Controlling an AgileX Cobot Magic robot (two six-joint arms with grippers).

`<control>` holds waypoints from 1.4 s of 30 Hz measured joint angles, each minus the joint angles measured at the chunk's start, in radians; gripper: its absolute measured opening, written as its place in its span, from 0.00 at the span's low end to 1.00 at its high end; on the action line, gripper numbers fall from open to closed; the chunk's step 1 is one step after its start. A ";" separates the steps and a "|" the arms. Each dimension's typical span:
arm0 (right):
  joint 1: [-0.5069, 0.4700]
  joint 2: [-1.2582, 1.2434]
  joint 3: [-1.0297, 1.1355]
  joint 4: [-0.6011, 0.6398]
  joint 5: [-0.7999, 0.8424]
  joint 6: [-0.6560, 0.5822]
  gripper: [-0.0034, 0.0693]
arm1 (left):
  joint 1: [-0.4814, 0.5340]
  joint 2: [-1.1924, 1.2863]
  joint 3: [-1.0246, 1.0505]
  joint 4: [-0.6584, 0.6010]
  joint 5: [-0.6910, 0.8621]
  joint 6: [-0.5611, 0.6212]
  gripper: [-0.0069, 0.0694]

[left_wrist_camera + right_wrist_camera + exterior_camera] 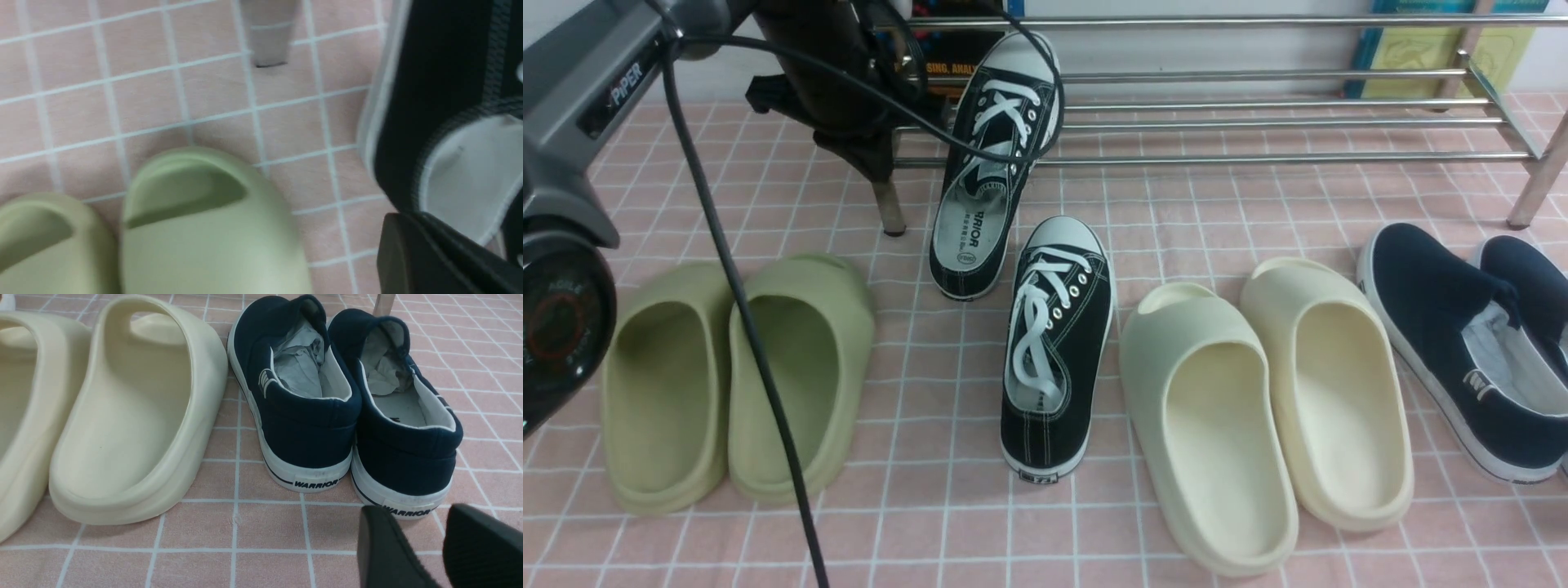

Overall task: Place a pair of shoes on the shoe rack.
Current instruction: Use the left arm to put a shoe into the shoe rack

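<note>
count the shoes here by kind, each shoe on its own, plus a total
black canvas lace-up sneakers: 2
green foam slides: 2
cream foam slides: 2
navy canvas slip-ons: 2
total: 8

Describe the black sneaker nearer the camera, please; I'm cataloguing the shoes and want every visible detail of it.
The nearer black sneaker looks like canvas, with white stitching, a white toe cap, pale eyelets and a white sole. Its white laces droop in loops over the opening. It sits upright on the pink tiled surface, toe toward the shoe rack, between the green and cream slides.
</note>
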 joint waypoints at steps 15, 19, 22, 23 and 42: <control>0.000 0.000 0.000 0.000 0.000 0.000 0.38 | -0.001 -0.456 0.977 -0.180 -0.831 0.114 0.10; 0.000 0.000 0.000 0.000 0.000 0.000 0.38 | -0.013 -0.423 1.037 -0.213 -0.867 0.119 0.10; 0.000 0.000 0.000 0.000 0.000 0.000 0.38 | -0.059 -0.356 1.037 -0.221 -0.900 0.151 0.10; 0.000 0.000 0.000 0.000 0.000 0.000 0.38 | -0.073 -0.334 1.036 -0.222 -0.912 0.154 0.10; 0.000 0.000 0.000 0.000 0.000 0.000 0.38 | -0.109 -0.128 0.640 -0.147 -0.700 0.137 0.11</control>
